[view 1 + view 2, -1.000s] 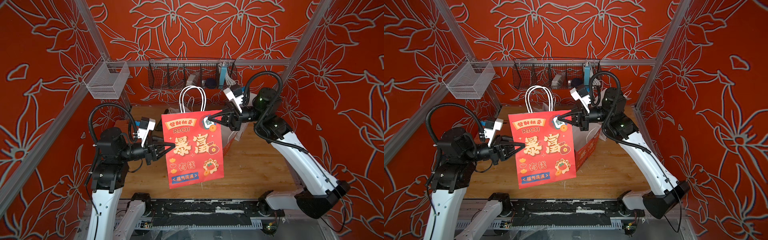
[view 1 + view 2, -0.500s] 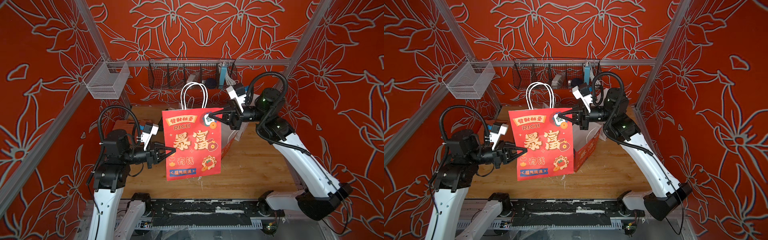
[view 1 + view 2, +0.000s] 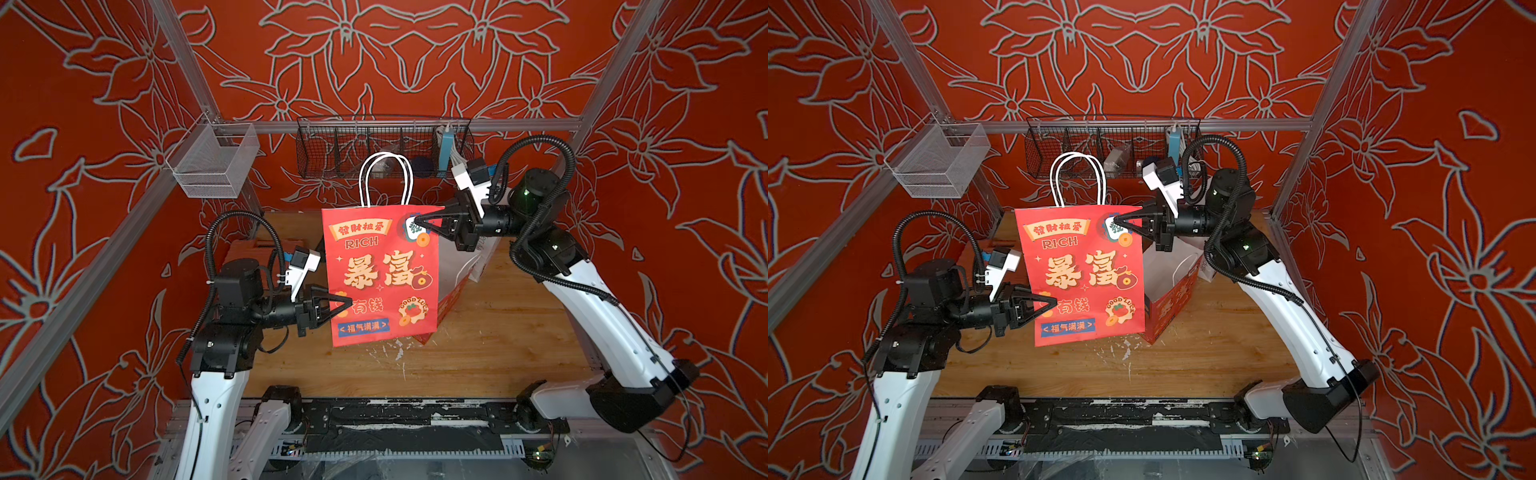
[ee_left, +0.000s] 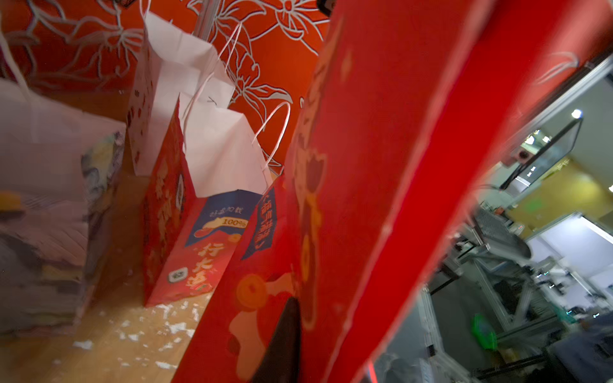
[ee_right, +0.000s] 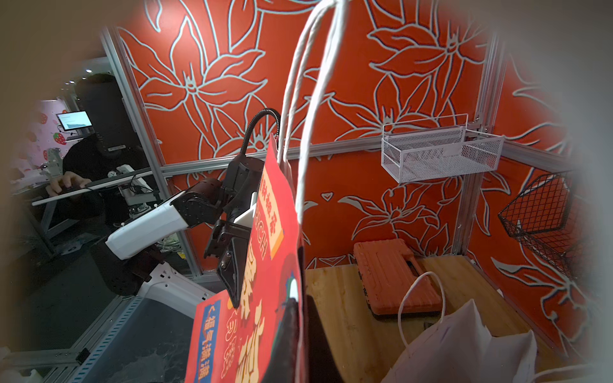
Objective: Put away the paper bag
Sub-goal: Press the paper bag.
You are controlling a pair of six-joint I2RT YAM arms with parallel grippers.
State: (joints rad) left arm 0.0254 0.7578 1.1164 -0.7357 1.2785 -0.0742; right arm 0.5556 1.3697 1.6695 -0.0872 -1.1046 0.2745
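In both top views the red paper bag [image 3: 380, 274] hangs over the table [image 3: 498, 353]. The right gripper [image 3: 417, 224] is pinched on its upper corner to carry it, and the left gripper [image 3: 349, 302] is closed on its lower edge, probably to stop it swinging. The left wrist view shows its face close up, with another open bag [image 4: 172, 232] standing beyond. The right wrist view looks along it, handles [image 5: 328, 20] upright.

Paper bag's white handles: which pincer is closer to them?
Right. The right pincer pinches the paper bag at its top corner, beside the handles; the left pincer grips its lower side edge, far below them.
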